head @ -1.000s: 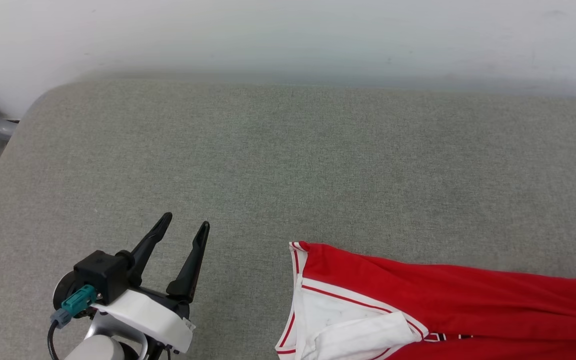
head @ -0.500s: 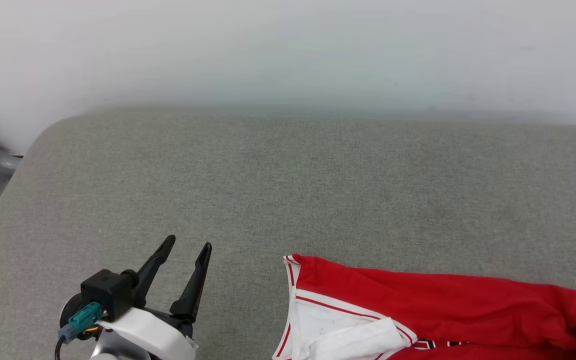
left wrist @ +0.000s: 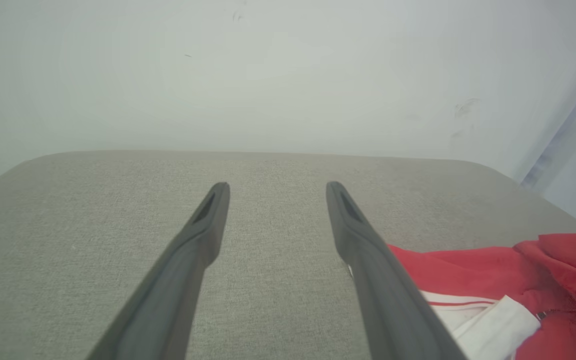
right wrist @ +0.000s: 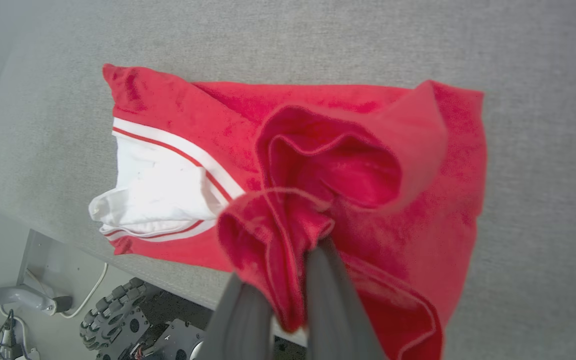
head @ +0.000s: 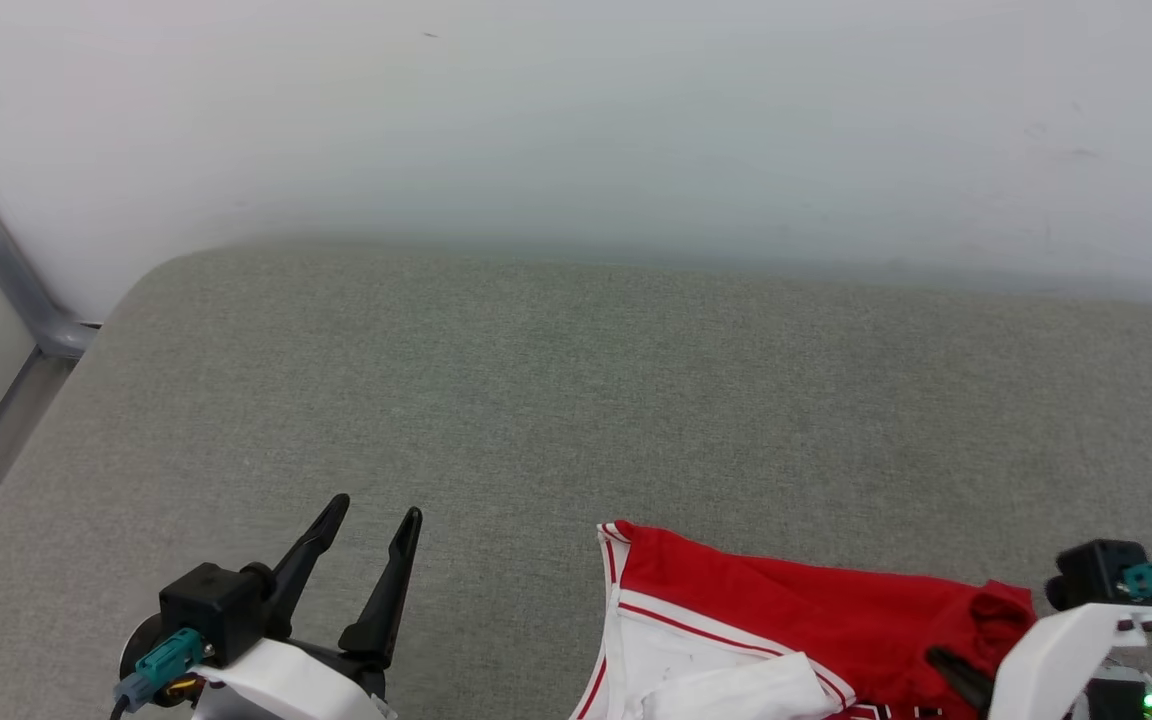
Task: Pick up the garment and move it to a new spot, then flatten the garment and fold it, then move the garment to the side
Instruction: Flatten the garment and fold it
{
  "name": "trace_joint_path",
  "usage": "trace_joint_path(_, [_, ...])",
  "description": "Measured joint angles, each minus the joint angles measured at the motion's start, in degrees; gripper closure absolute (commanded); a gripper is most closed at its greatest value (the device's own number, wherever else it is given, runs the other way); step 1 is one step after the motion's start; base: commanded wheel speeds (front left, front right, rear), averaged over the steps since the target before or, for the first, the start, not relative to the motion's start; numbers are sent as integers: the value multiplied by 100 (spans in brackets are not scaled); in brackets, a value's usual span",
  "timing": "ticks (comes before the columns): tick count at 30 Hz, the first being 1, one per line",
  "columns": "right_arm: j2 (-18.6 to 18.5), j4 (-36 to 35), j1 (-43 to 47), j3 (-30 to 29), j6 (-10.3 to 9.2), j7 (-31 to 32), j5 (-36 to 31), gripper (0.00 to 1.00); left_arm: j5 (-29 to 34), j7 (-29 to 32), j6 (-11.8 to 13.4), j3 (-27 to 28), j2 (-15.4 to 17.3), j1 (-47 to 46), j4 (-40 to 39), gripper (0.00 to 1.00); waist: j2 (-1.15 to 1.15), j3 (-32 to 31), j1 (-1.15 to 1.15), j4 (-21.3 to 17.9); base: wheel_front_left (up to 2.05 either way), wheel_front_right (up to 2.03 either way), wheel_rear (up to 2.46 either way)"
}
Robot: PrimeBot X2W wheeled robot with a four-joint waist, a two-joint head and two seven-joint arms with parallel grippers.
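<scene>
Right gripper [right wrist: 280, 265] has swung in, clamped on bunched shirt [right wrist: 193, 115]; left gripper [head: 374, 508] wide, empty. Finishing the fold, moving it aside remain.

Bright, even, diffuse light; faint soft shadows; slight blur in wrist-view foregrounds.

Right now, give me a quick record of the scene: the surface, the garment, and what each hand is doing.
surface: grey fabric-covered top, with a pale wall behind it
garment: red, with a white sleeve; one part lies on the surface, one end is bunched and lifted
left hand: open, holding nothing, apart from the garment on its right
right hand: shut on a bunched red fold of the garment
task stage: garment gripped, already flattened, folding under way
</scene>
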Motion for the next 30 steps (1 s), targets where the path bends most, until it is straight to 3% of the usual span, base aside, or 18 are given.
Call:
trace_joint_path(5, [286,-55,-185,458,1,51,169,100,-3,0,33,41,24,17,-30,0,0,-19,0,112,0,0,0])
trace_joint_path(13, [327,459,-315,1194,0,-358,1085,100,-43,1,56,59,34,18,-38,0,0,-8,0,293,0,0,0])
trace_joint_path(25, [326,1893,-1083,1970,0,-1374,1091,100,-51,15,93,19,-9,5,-13,0,0,24,0,451,0,0,0])
trace_joint_path(26, [327,2001,-1122,2025,0,-1448,1095,63,-51,16,93,12,-10,-2,-12,0,0,31,0,467,0,0,0])
trace_joint_path(27, [327,2082,-1160,2074,0,-1548,1090,0,-51,16,92,7,-11,-13,-13,0,0,38,0,483,0,0,0])
trace_joint_path(30, [325,2232,-1298,2298,0,-1768,1268,0,-51,16,92,0,-16,-21,-4,0,0,67,0,522,0,0,0])
